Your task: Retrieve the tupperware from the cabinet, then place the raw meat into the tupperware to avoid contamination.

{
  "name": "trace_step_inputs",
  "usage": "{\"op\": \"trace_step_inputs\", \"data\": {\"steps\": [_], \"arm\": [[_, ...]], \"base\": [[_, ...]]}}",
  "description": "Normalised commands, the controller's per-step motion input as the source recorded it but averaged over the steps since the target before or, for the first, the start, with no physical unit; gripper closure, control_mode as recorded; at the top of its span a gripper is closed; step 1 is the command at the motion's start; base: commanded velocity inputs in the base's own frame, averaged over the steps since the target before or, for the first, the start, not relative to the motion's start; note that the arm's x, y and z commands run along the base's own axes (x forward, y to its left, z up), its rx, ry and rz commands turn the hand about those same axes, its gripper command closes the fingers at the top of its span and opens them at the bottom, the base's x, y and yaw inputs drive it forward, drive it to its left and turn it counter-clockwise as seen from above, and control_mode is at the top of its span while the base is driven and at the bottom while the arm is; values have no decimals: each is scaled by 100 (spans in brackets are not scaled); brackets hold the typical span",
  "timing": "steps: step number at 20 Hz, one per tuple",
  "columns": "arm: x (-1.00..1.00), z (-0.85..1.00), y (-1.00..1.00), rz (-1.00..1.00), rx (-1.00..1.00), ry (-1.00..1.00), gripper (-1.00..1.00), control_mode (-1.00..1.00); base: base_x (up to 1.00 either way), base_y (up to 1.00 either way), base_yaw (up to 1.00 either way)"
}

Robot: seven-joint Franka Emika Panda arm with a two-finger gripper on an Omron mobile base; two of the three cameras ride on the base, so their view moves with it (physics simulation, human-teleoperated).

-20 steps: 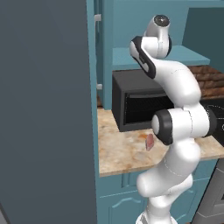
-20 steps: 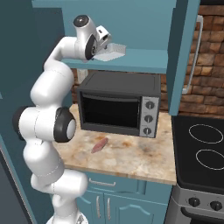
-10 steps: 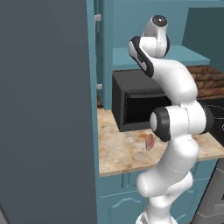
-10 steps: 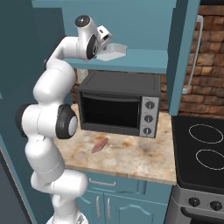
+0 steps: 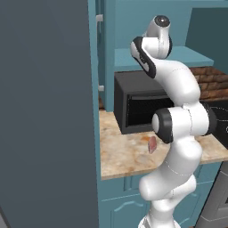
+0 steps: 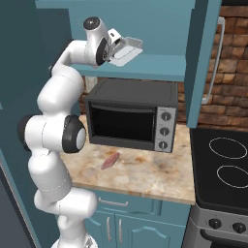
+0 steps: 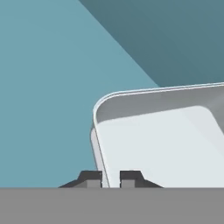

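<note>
In the right base view my gripper (image 6: pixel 115 45) is up at the open teal cabinet, shut on the tupperware (image 6: pixel 128 49). The white container hangs tilted just above the cabinet shelf (image 6: pixel 150 68). The hand view has its rim wall pinched between my two fingertips (image 7: pixel 89 178), and its pale inside (image 7: pixel 162 144) spreads to the right against the teal cabinet interior. The raw meat (image 6: pixel 110 161), a pinkish-red lump, lies on the counter in front of the microwave; it also peeks out beside my arm (image 5: pixel 152 144).
A black microwave (image 6: pixel 131 116) stands on the speckled counter (image 6: pixel 145 174) under the shelf. The open cabinet door (image 6: pixel 201 58) with its silver handle (image 6: pixel 216 63) hangs to the right. A black stove (image 6: pixel 227 162) is further right. A tall dark grey unit (image 5: pixel 44 111) stands to the left.
My hand has lifted slightly with the tupperware still in its grip. The meat and the rest have stayed put.
</note>
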Motion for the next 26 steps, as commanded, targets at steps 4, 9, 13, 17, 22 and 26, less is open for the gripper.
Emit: {"op": "trace_step_inputs", "data": {"steps": [4, 9, 13, 17, 22, 26], "arm": [[0, 0, 0, 0, 0, 0, 100, -100], [0, 0, 0, 0, 0, 0, 100, -100], [-7, 0, 0, 0, 0, 0, 100, -100], [-22, 4, 0, 0, 0, 0, 100, -100], [-38, 3, 0, 0, 0, 0, 100, -100], [-45, 0, 0, 0, 0, 0, 100, -100]], "base": [[0, 0, 0], [0, 0, 0], [0, 0, 0], [0, 0, 0], [0, 0, 0], [0, 0, 0]]}}
